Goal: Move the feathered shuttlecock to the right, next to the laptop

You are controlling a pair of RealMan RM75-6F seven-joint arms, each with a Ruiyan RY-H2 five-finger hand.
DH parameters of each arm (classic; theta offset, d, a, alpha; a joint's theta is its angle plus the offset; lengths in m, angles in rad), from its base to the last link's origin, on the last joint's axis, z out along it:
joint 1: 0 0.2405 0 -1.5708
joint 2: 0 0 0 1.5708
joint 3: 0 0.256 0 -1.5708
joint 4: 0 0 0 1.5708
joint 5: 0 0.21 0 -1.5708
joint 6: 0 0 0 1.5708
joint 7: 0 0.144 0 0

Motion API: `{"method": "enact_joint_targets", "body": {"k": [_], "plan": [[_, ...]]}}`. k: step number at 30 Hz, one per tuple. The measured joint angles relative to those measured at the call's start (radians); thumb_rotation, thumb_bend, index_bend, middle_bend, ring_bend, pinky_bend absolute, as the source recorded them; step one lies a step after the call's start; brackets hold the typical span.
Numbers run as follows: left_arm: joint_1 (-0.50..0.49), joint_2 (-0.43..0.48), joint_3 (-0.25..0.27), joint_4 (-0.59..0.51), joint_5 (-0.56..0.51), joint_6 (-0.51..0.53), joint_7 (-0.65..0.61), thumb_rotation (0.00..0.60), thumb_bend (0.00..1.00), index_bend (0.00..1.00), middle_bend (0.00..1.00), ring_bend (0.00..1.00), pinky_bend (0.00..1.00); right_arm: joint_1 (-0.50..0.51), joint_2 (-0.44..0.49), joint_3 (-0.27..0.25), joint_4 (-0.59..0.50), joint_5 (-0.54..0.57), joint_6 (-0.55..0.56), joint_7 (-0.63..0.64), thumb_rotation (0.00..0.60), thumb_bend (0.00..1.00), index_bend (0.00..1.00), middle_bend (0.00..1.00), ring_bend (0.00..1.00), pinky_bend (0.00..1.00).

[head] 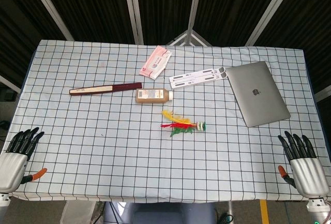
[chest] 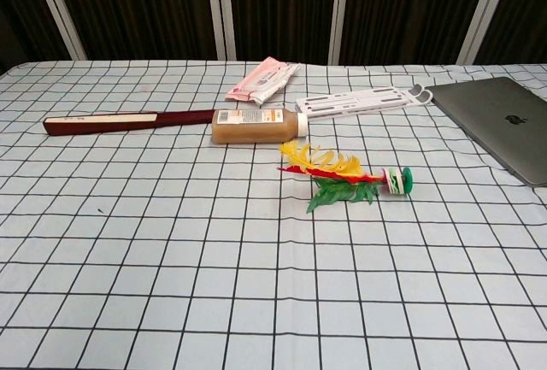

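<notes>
Both robot hands, left (head: 18,154) and right (head: 302,162), rest open-fingered and holding nothing at the surface (head: 77,131) corners; shuttlecock (head: 183,126) lies left of laptop (head: 257,93).

On the table: one shuttlecock (head: 183,126), one laptop (head: 257,93), one bottle (head: 153,95), one folded fan (head: 105,88), one pink packet (head: 155,62), one white hanger (head: 199,77).

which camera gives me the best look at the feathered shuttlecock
The chest view: the feathered shuttlecock is close and large, showing yellow, red and green feathers and its green base. In the head view it is small, seen from above.
</notes>
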Motion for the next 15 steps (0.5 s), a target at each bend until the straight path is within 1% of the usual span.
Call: {"method": "enact_joint_targets", "body": {"k": [8, 13, 15], "plan": [[0.001, 0.0, 0.0, 0.0, 0.001, 0.002, 0.002, 0.6, 0.0, 0.0, 0.0, 0.0, 0.0, 0.007, -0.002, 0.003, -0.007, 0.0, -0.009, 0.015, 0.6, 0.37, 0.0, 0.0, 0.0, 0.0], [0.001, -0.002, 0.001, 0.001, 0.002, 0.001, 0.007, 0.6, 0.0, 0.0, 0.0, 0.0, 0.0, 0.041, -0.009, 0.018, -0.035, 0.015, -0.058, 0.025, 0.6, 0.37, 0.0, 0.0, 0.0, 0.0], [0.0, -0.003, 0.0, 0.001, -0.001, -0.002, 0.007, 0.6, 0.0, 0.0, 0.0, 0.0, 0.0, 0.062, -0.013, 0.03, -0.051, 0.022, -0.084, 0.024, 0.6, 0.37, 0.02, 0.0, 0.0, 0.0]]}}
